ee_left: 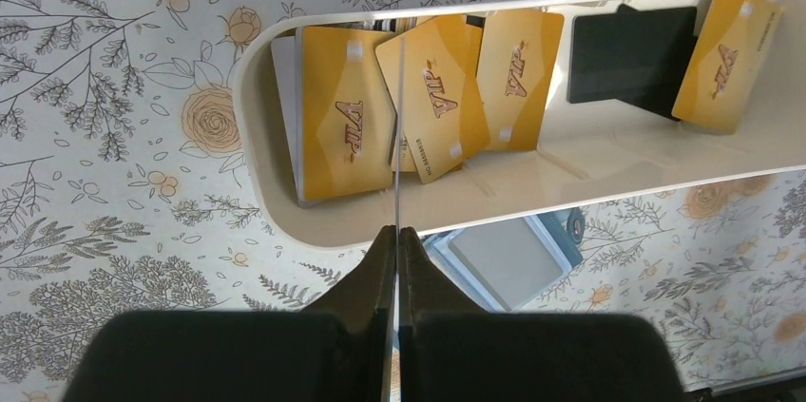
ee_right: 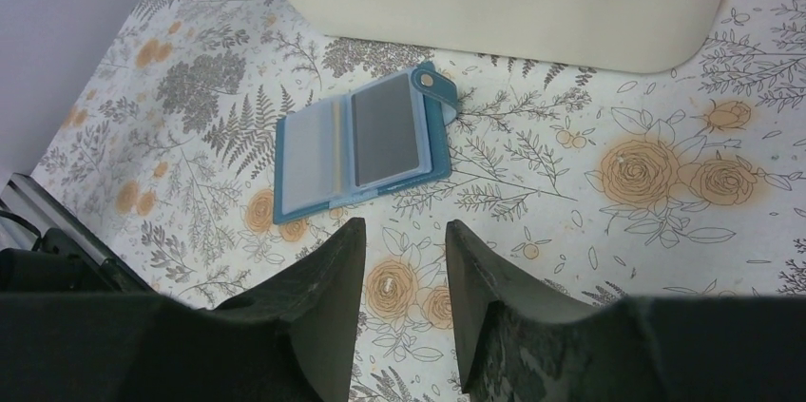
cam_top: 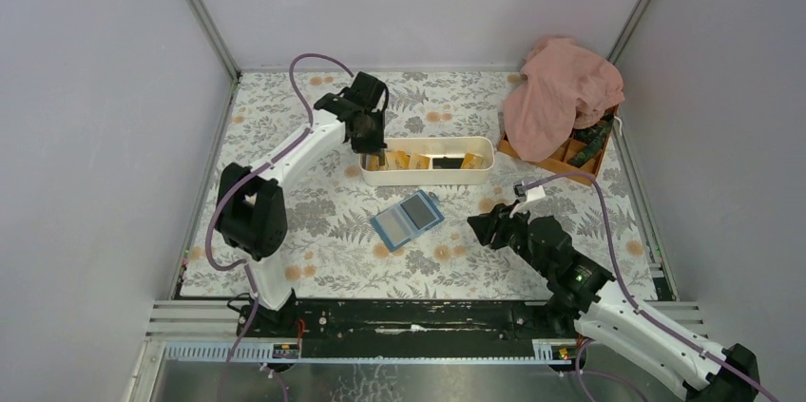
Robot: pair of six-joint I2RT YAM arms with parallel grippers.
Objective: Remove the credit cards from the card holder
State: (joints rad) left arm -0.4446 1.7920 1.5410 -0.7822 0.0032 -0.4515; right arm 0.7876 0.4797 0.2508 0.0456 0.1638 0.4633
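Left tool (ee_left: 396,237) pinches card (ee_left: 399,136) over tray (ee_left: 618,179).

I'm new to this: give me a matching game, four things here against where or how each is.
1 blue folding card holder
2 orange-yellow VIP cards
3 crumpled pink cloth
4 right gripper

a draped over orange compartment box
b lying open on floral table
c open, empty
d in white oblong tray

Pairs: 1-b, 2-d, 3-a, 4-c
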